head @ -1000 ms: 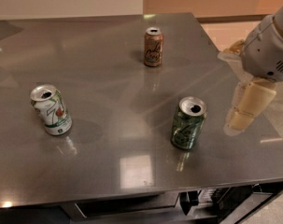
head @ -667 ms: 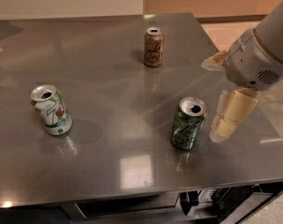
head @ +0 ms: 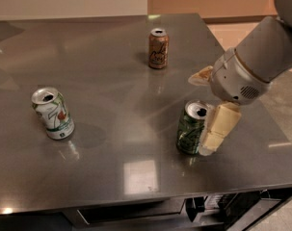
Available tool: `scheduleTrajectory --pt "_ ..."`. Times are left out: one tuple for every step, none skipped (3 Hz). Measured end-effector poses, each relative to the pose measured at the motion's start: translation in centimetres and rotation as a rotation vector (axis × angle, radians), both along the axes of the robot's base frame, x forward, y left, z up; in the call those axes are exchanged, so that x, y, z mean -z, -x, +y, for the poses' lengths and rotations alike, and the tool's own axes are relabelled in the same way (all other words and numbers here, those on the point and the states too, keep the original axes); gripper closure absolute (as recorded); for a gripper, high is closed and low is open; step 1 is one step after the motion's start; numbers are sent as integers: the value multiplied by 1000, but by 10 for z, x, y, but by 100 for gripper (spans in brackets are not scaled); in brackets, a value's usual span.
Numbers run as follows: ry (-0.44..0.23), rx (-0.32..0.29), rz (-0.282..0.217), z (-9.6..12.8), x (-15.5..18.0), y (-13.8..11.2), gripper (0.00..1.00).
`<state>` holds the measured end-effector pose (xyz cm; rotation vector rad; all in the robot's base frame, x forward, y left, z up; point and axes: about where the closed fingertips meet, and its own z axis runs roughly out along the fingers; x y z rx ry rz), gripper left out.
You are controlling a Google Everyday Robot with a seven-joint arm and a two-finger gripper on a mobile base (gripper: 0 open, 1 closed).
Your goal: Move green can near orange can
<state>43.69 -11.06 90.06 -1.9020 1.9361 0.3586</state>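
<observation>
A robot's pincer is hanging over the right side of a steel-grey bench, its 2 pale fingers spread well apart and gripping nothing. 1 of the fingers is sitting tight against the right flank of the green can (whether it is actually touching cannot be told). The other is showing as a tan tip behind and above the can, toward the bench's far edge. The green can is standing upright near the front right of the bench, its opened silver top facing up. The orange can is standing upright well apart from it, toward the far edge and slightly to the left. The white can, marked in green and red, is standing at the left side of the bench, well away from the other 2. The grey arm is reaching in from the upper right corner, and overhead light is glinting off the bench in front of the green can.
</observation>
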Motion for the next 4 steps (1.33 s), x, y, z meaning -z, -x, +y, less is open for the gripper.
scheduleTrajectory --pt "-2 -18 15 8 13 0 17" --pt "-2 -23 16 9 16 -3 39" --pt "-3 -22 10 7 8 -7 62" --pt "-4 -23 4 9 -1 -19 85"
